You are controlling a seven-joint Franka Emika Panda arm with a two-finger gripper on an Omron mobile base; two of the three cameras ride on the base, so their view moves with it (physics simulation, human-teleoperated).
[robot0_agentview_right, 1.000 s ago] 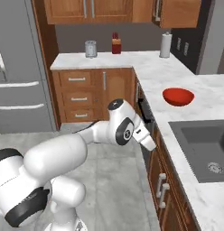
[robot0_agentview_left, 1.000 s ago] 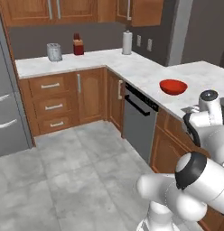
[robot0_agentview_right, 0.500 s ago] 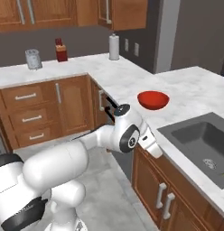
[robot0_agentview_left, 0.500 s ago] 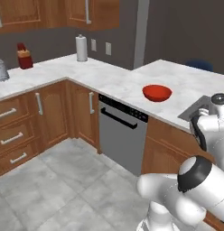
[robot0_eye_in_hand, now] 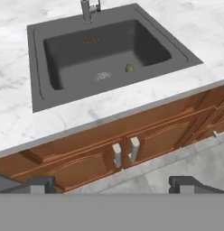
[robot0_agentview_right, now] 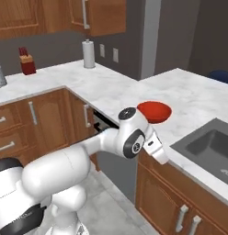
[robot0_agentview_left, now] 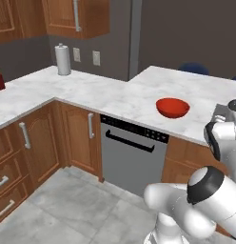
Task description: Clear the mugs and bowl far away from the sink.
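- claw [robot0_eye_in_hand: 112, 182]: in the hand view we see its two dark tips far apart at the bottom edge, jaws spread wide, nothing between them, touching nothing; it hangs off the counter, in front of the wooden cabinet doors [robot0_eye_in_hand: 127, 151] under the sink
- left to right in the left base view: paper towel roll [robot0_agentview_left: 63, 59] upright at the back wall; white marble counter [robot0_agentview_left: 110, 97] turning the corner; dishwasher [robot0_agentview_left: 132, 159] under it; red bowl [robot0_agentview_left: 172, 107] on the counter above the dishwasher's right end, near the front edge
- bowl: sits upright, opening up; round and shallow, so we see no long axis; plain glossy red, much wider than deep; in the right base view it [robot0_agentview_right: 157, 111] shows just behind the arm's wrist, partly hidden by it, left of the sink [robot0_agentview_right: 212, 147] and well apart from it
- sink [robot0_eye_in_hand: 107, 52]: dark grey rectangular basin recessed in the marble, long axis running along the counter edge; faucet [robot0_eye_in_hand: 88, 10] at its far rim; round drain in the middle of the floor; a small green object [robot0_eye_in_hand: 129, 68] lies in the basin just right of the drain, too small for us to identify
- mugs: we can't place either one from these views
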